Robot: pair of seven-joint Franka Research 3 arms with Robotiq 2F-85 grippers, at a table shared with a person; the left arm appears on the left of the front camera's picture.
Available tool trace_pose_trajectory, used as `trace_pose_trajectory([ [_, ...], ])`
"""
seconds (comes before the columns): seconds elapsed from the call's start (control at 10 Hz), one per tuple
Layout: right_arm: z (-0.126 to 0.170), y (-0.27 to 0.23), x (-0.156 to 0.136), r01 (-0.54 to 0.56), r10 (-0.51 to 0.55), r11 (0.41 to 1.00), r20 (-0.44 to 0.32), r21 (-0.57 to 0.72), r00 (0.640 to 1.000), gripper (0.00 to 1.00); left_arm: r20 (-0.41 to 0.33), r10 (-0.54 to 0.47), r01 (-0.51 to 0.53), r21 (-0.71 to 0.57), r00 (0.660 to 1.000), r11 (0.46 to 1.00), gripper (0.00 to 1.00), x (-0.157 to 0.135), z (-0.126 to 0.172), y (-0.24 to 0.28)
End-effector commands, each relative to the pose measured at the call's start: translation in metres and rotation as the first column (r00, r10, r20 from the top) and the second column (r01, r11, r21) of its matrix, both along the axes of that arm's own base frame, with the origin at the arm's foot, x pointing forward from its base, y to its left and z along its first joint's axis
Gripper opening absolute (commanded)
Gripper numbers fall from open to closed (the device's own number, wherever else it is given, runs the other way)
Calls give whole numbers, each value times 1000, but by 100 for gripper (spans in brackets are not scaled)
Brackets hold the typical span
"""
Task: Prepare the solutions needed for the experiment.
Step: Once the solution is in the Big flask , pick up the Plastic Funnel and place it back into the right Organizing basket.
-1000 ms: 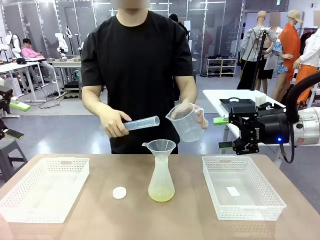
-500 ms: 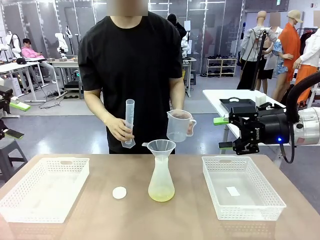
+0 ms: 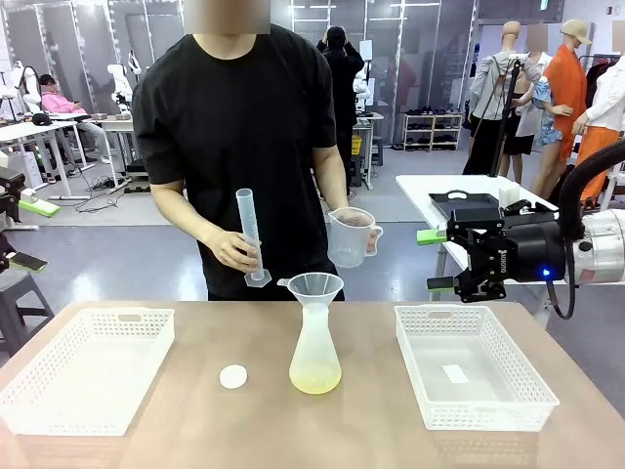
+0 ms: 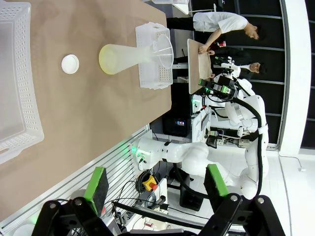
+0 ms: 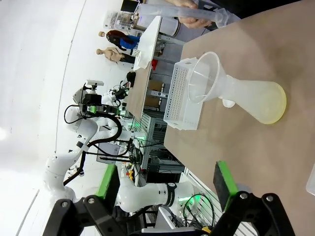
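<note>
A little yellow liquid [image 3: 314, 380] sits at the bottom of the flask [image 3: 314, 347], in the middle of the worktop [image 3: 244, 435]. A funnel [image 3: 314, 287] rests in the flask's neck. So I think some of the mixing is done.

The person [image 3: 244, 117] at the far edge holds a tube [image 3: 250, 233] upright and a jug [image 3: 350, 237]. Both are up in the air, behind the funnel. I cannot tell if anything is in them. My guess is that more may need pouring. After that the funnel must come out and the flask must be closed. A small white cap [image 3: 233, 376] lies just beside the flask, toward the left edge, not yet on.

The right hand [image 3: 436, 260] hangs off past the far right corner, wide open and holding nothing. The left hand [image 4: 156, 183] is wide open and empty too, well away from the flask.

The left basket [image 3: 86, 366] lies by the left edge. The right basket [image 3: 474, 366] lies by the right edge with a white scrap [image 3: 454, 373] inside. Nothing on the worktop stands between the hands and the flask. But the funnel blocks the neck, and the person's arms are close above it.
</note>
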State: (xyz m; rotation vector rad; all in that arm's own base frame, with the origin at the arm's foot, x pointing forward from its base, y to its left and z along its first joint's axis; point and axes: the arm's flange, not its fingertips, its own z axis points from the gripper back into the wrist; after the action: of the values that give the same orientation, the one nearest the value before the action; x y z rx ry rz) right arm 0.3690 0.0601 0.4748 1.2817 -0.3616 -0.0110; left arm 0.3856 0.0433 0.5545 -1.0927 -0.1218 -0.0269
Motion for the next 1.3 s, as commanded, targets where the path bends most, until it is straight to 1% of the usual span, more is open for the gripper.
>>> trace_pose_trajectory([
  [0.0,3,7,2,-23,24,999,5,-22,1000,100,-20,-4,4,7,1000,1000,100,0,4,1],
  [0.1,12,18,9,-35,34,997,-20,-64,999,100,-20,-4,4,7,1000,1000,100,0,4,1],
  [0.3,29,34,25,-51,46,986,-34,-160,998,100,-20,-4,4,7,1000,1000,100,0,4,1],
  [0.4,38,41,36,-62,50,977,-61,-202,997,100,-20,-4,4,7,1000,1000,100,0,4,1],
  [0.5,47,53,51,-80,65,964,-68,-252,996,100,-20,-4,4,7,1000,1000,100,0,4,1],
  [0.8,69,89,98,-125,82,896,-116,-426,990,100,-20,-4,4,7,1000,1000,100,0,4,1],
  [0.9,76,106,113,-151,108,861,-114,-486,988,100,-20,-4,4,7,1000,1000,100,0,4,1],
  [1.1,80,133,127,-158,108,814,-122,-559,987,100,-20,-4,4,7,1000,1000,100,0,4,1],
  [1.2,81,146,132,-152,100,780,-118,-607,988,100,-20,-4,4,7,1000,1000,100,0,4,1],
])
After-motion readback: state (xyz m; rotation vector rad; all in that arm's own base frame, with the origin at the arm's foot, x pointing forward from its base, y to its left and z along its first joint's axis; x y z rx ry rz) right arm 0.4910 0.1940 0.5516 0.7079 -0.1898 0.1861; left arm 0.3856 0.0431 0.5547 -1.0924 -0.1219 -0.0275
